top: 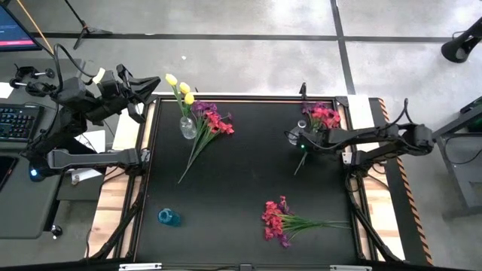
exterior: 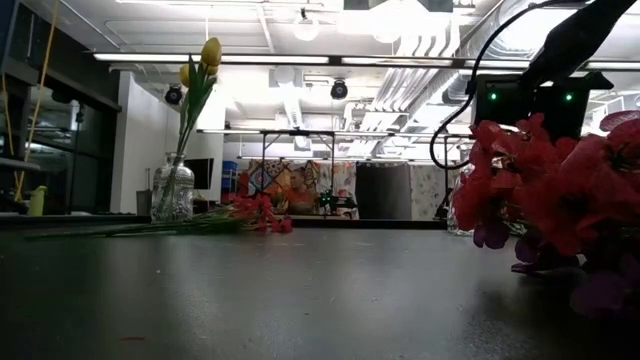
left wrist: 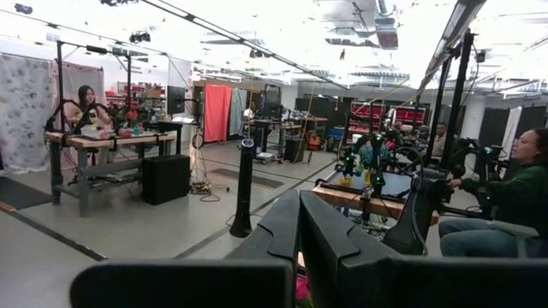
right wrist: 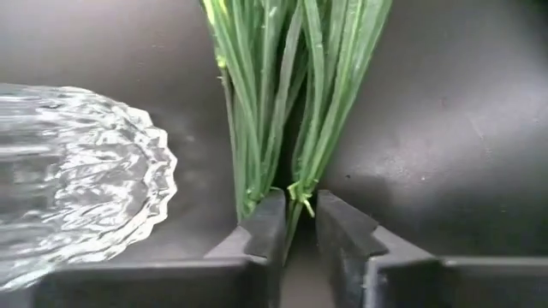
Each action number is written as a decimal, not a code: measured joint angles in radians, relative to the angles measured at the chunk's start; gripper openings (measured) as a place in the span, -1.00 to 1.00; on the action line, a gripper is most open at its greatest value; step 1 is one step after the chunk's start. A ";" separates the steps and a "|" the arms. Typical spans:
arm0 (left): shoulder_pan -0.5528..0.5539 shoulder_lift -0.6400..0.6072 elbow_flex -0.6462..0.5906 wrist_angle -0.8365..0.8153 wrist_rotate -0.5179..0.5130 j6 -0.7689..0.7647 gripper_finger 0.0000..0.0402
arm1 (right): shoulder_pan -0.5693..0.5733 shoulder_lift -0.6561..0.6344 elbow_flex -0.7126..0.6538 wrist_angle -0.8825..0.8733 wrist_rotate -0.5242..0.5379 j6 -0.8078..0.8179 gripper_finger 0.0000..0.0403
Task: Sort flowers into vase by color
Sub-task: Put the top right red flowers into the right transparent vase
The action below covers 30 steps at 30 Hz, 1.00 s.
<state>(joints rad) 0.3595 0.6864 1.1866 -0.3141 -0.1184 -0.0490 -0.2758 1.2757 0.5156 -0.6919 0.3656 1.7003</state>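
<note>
My right gripper stands at the table's far right, shut on the green stems of a red-pink flower bunch. A ribbed clear glass vase stands right beside it. Another clear vase holds yellow flowers upright by their stems. A red and purple bunch lies on the table against it. A third red-pink and purple bunch lies near the front edge. My left gripper is shut, raised off the table's far left corner. My right gripper pinches the bunch's green stems between its two fingers, coming from above and slanting. The fingers lie across the stems. One stem end trails toward the near edge. Whether the bunch is lifted clear of the table, I cannot tell.
A small blue vessel sits near the table's near left corner. The black table's middle holds nothing. People sit at desks in the room beyond, seen in the left wrist view.
</note>
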 joint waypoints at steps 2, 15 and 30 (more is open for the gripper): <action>0.000 0.000 0.000 0.000 0.000 0.000 -1.00 | 0.014 -0.028 0.000 -0.013 0.010 -0.004 -0.90; 0.000 0.000 0.000 0.000 0.000 -0.001 -1.00 | 0.076 -0.387 0.114 -0.380 0.160 -0.003 -1.00; -0.001 0.116 0.001 0.038 0.059 -0.053 -0.93 | 0.073 -0.485 0.428 -0.338 0.456 -0.406 -1.00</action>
<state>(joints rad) 0.3588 0.8025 1.1877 -0.2761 -0.0593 -0.1020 -0.2031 0.7910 0.9436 -1.0301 0.8217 1.2942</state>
